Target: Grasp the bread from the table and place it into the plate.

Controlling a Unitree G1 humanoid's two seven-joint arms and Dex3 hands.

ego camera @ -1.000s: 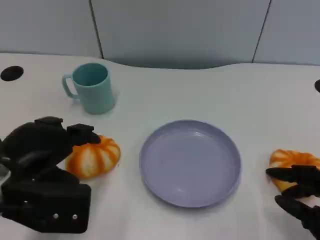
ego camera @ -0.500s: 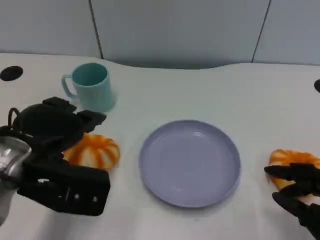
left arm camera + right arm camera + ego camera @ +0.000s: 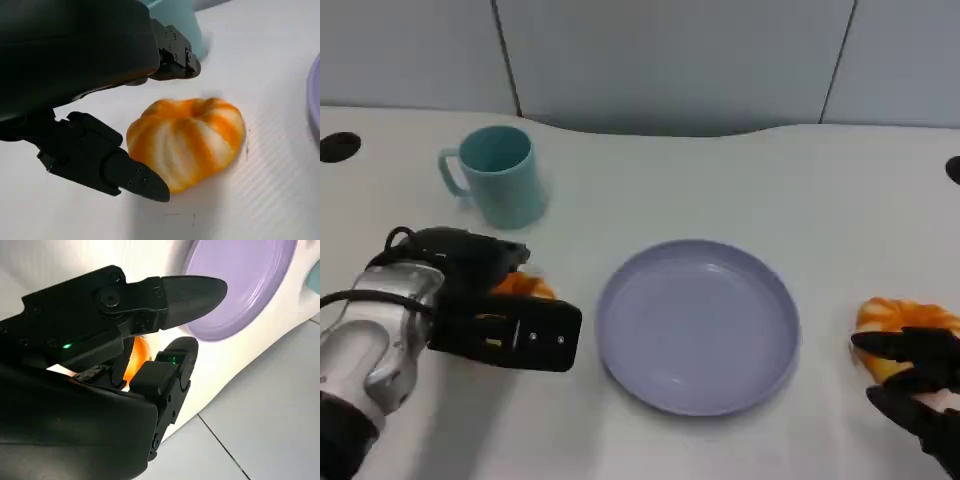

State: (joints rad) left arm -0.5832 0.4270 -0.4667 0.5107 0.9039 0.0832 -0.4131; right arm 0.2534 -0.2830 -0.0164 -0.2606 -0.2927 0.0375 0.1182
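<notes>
From my remote station, I watched the left hand (image 3: 485, 305) swing in over the orange-and-white bread (image 3: 187, 140) on the table (image 3: 740, 180), to the left of the lavender plate (image 3: 698, 325). A second earlier that hand sat higher and farther left with the bun plainly visible beside it; now it covered most of the bun in the head view. The left wrist view showed fingers (image 3: 107, 165) spread on either side of the bread, apart and holding nothing, so I judged the grasp about to begin, not made. The bread had not moved, and the plate held nothing. The teal mug (image 3: 498, 175) stood behind, unchanged. My right hand (image 3: 920, 385) stayed by a second bun (image 3: 900, 318) at the table's right edge, fingers spread, gripping nothing.
</notes>
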